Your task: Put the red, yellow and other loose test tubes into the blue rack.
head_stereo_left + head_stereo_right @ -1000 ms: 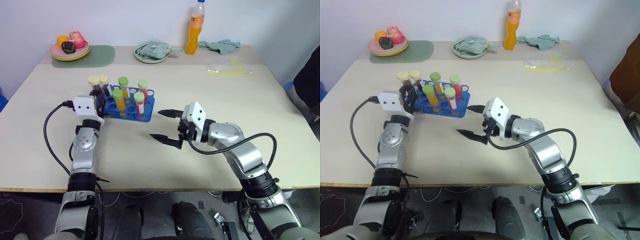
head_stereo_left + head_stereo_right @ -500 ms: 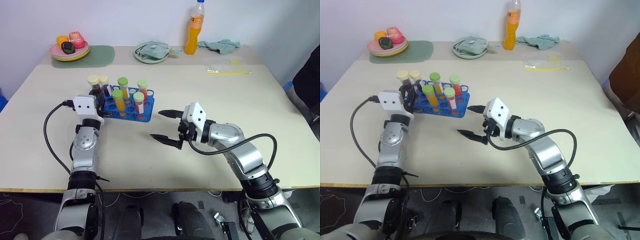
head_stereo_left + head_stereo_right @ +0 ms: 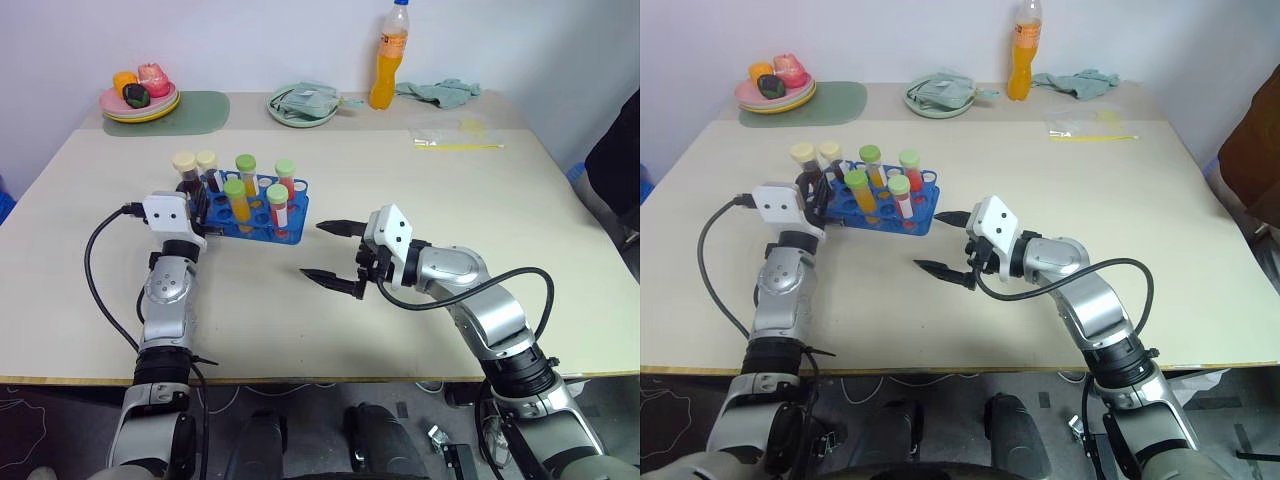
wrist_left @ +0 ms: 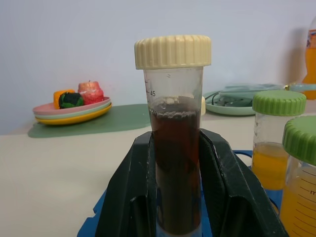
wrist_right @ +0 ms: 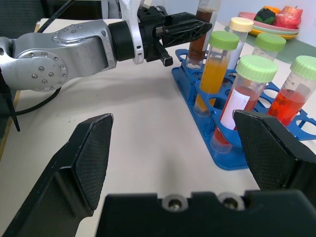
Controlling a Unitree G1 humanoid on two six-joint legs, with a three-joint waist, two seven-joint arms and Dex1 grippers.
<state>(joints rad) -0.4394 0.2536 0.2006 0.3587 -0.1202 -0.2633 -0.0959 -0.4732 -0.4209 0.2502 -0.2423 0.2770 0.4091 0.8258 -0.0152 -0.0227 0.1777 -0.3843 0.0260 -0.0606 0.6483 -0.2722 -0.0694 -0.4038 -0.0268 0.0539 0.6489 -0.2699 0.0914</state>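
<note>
Left pincer point(image 4: 175, 197) grips the maroon tube point(image 4: 174, 148), base hidden; right pincer point(image 3: 330, 252) gapes.

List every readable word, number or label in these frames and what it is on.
"45": a graduation mark on the dark maroon tube, which the left gripper grips.
Label on the orange drink bottle: too small to read.
White label on a red tube in the blue rack: no legible text.

A: Rack point(image 3: 262, 229) was bright blue. Held tube point(image 4: 175, 148) had dark maroon-brown liquid, cream cap.
B: Others?
A: Yellow-orange point(image 5: 213, 79) and red point(image 5: 291, 98) liquids, green caps. Gripper fingers point(image 4: 129, 197) were black, table point(image 3: 400, 200) beige.
</note>
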